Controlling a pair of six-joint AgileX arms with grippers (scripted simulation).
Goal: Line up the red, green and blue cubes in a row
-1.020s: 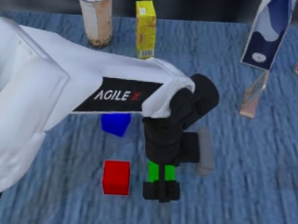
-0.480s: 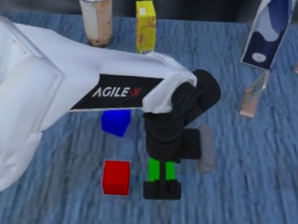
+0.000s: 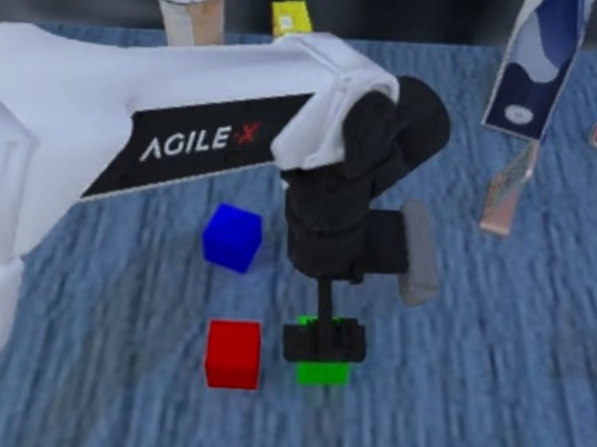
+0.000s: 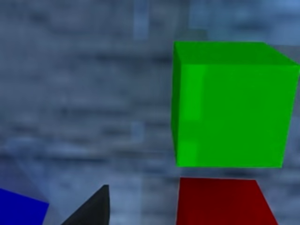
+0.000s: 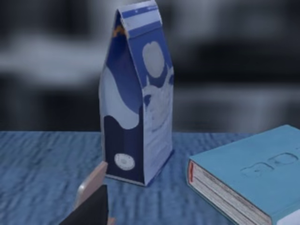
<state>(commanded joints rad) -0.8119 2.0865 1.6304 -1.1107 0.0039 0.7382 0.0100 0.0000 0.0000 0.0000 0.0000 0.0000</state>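
The green cube [image 3: 323,372] rests on the blue cloth just right of the red cube [image 3: 234,353]; the two sit side by side with a small gap. Behind the red cube lies the blue cube [image 3: 232,237]. My left gripper [image 3: 322,342] hangs open straight above the green cube, clear of it. In the left wrist view the green cube [image 4: 229,108] lies free next to the red cube [image 4: 220,201], a corner of the blue cube [image 4: 18,208] shows, and one dark finger [image 4: 98,208] sits well to the side. My right arm is outside the top view.
A paper cup [image 3: 194,13] and a yellow carton [image 3: 289,18] stand at the back. A blue-and-white milk carton [image 3: 542,66] [image 5: 138,98], a thin pinkish slab [image 3: 505,194] and a teal book [image 5: 248,178] occupy the right side, close to my right gripper's finger [image 5: 91,208].
My left gripper let go of the green cube and rose; the cube now lies on the cloth beside the red one. The left arm lifted and swung toward the back.
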